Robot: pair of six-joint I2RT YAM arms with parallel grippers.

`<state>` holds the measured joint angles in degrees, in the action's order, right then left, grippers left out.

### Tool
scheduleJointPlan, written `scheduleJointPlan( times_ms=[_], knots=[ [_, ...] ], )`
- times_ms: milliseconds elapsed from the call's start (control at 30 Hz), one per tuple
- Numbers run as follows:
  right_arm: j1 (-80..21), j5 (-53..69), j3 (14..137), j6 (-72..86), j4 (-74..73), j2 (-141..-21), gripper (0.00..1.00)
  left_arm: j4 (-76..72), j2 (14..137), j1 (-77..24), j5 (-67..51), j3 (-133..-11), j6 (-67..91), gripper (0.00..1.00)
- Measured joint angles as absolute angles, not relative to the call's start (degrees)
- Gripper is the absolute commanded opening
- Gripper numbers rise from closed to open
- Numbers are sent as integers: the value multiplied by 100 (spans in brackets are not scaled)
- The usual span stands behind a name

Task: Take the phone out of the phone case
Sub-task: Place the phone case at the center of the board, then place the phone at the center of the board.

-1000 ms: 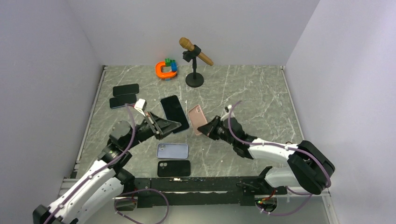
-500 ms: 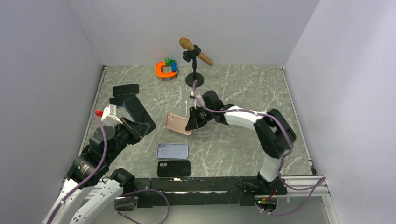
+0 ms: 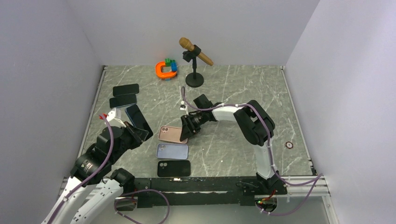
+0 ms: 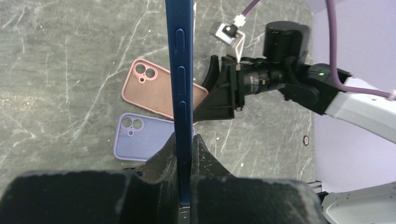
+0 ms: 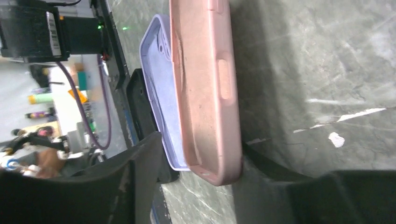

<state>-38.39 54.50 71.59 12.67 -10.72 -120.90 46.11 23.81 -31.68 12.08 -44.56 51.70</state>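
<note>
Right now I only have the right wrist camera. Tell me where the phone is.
Observer: The left gripper holds the phone over the left side of the table.
Operator: Give me its pose.
Observer: The left wrist view shows it on edge, with its side buttons facing that camera.
Operator: Now tell me which way my pink case lies.
Observer: The pink case has its camera cutout at the end away from the right gripper, toward the left arm.
</note>
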Motion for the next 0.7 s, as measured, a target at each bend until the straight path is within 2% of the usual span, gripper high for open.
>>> scheduleJointPlan(
  times_ms=[33,67,267,433,567,700],
  knots=[
    [-3870,5441,7161,1315,-1083,-12020,89,4609,2425,-3166,1190,-4412,5172,0],
    [-3907,5349,7164,1358,-1103,-11920,98,4609,2467,-3168,1186,-4386,5172,0],
    [-4182,3527,7181,1441,-1470,-11231,100,4530,2832,-3131,1214,-4351,5181,0],
    [-4204,1979,6678,1868,-1789,-10239,100,4178,3048,-2849,1229,-4348,5374,0],
    [-4202,1474,5710,2257,-1450,-8884,100,3588,3232,-2250,1079,-4125,5813,0],
    [-4222,1354,4829,2635,-1081,-7710,100,2751,3498,-1175,499,-3441,6410,0]
  ],
)
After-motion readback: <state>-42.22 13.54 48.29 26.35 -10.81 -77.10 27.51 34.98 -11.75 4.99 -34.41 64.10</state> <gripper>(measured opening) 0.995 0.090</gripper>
